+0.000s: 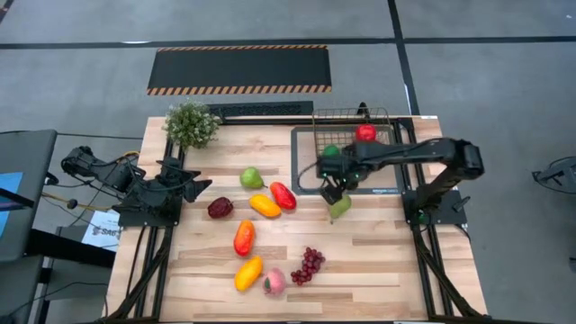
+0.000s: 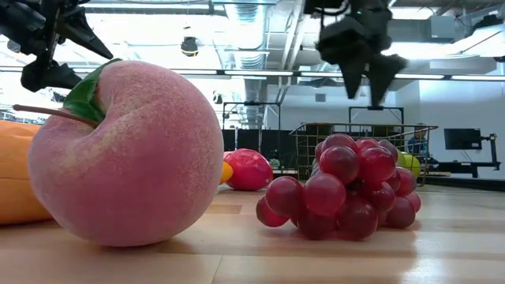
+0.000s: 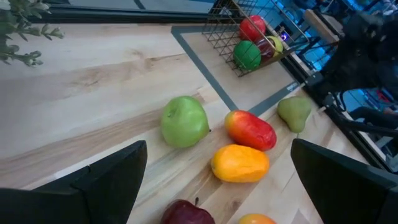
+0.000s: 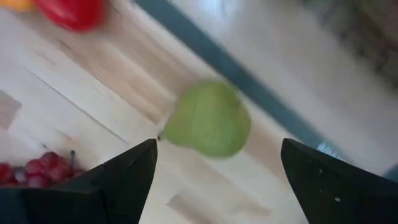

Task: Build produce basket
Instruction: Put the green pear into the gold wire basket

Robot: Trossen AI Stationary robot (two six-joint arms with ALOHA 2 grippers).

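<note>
High view, right end effector (image 1: 334,192): fingers spread, over pear (image 1: 340,207), holding nothing.
Pear: on tabletop (image 1: 387,261) just off the mat's (image 1: 306,171) near edge; right wrist view shows it on its side, stem end toward the grapes (image 4: 28,171).
Basket (image 1: 351,121): on mat, far edge; holds produce.
Left end effector (image 1: 200,186): spread, waiting at left.

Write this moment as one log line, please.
right gripper: jaws open above pear | left gripper: waiting, open | basket: partly filled
</note>
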